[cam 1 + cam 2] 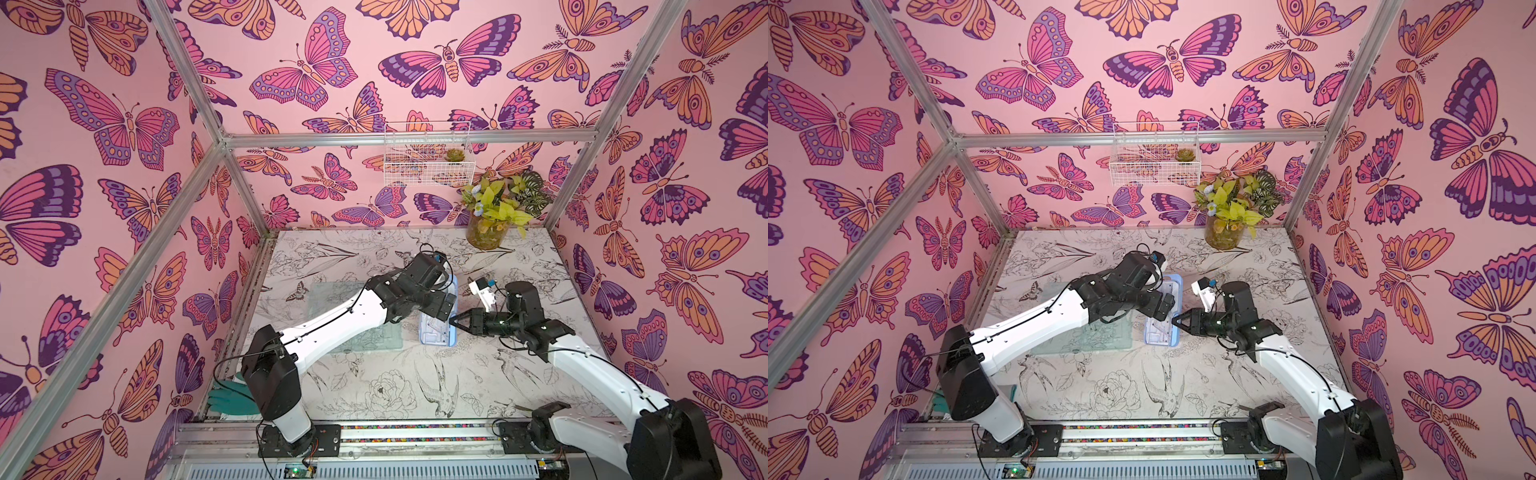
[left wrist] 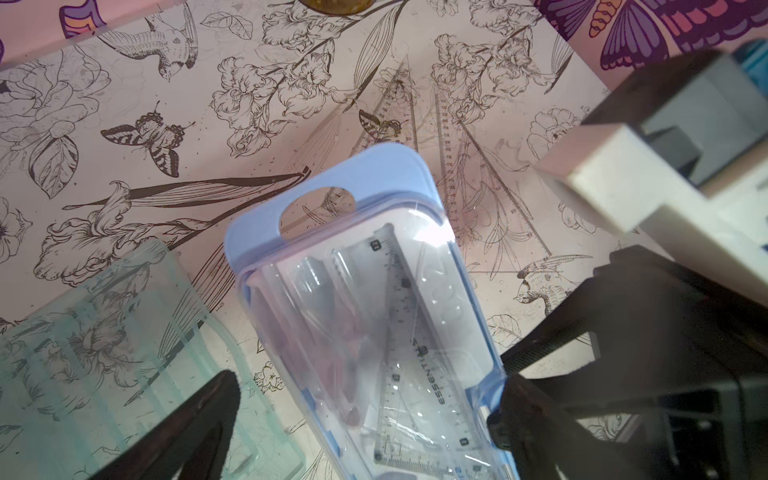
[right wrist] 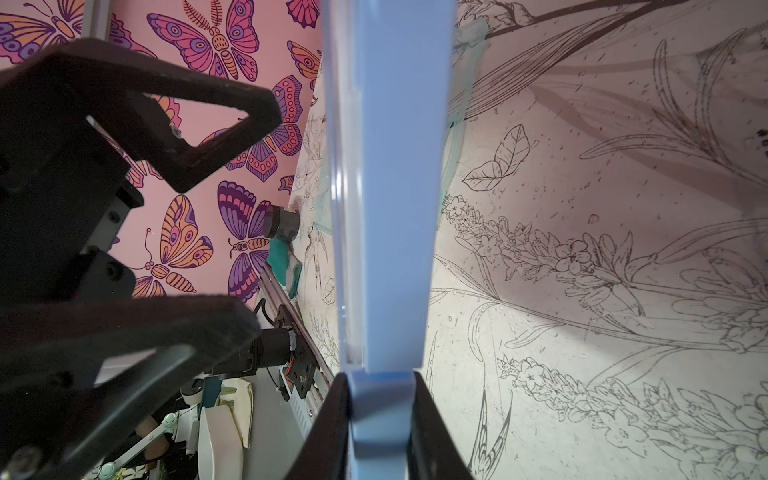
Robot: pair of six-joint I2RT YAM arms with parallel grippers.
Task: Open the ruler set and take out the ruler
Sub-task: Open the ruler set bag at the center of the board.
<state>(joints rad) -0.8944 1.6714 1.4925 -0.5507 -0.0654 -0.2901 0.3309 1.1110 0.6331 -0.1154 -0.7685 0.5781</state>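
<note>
The ruler set [image 1: 436, 332] [image 1: 1158, 332] is a pale blue flat case with a clear front, right of the table's middle. Through the front [image 2: 374, 311] I see a clear ruler [image 2: 428, 365] and a set square. My left gripper [image 1: 445, 300] [image 1: 1165, 303] [image 2: 361, 419] is open above the case, one finger [image 2: 199, 424] on each long side. My right gripper [image 1: 453, 322] [image 1: 1176, 321] [image 3: 380, 415] is shut on the case's blue right edge [image 3: 395, 187]. There the clear front and blue back lie together.
A clear greenish board [image 1: 332, 299] [image 2: 104, 353] lies just left of the case. Clear set squares [image 2: 478, 174] lie on the table beyond it. A vase of plants [image 1: 486, 232] stands at the back right, under a wire basket [image 1: 428, 153]. A green glove [image 1: 228, 397] lies front left.
</note>
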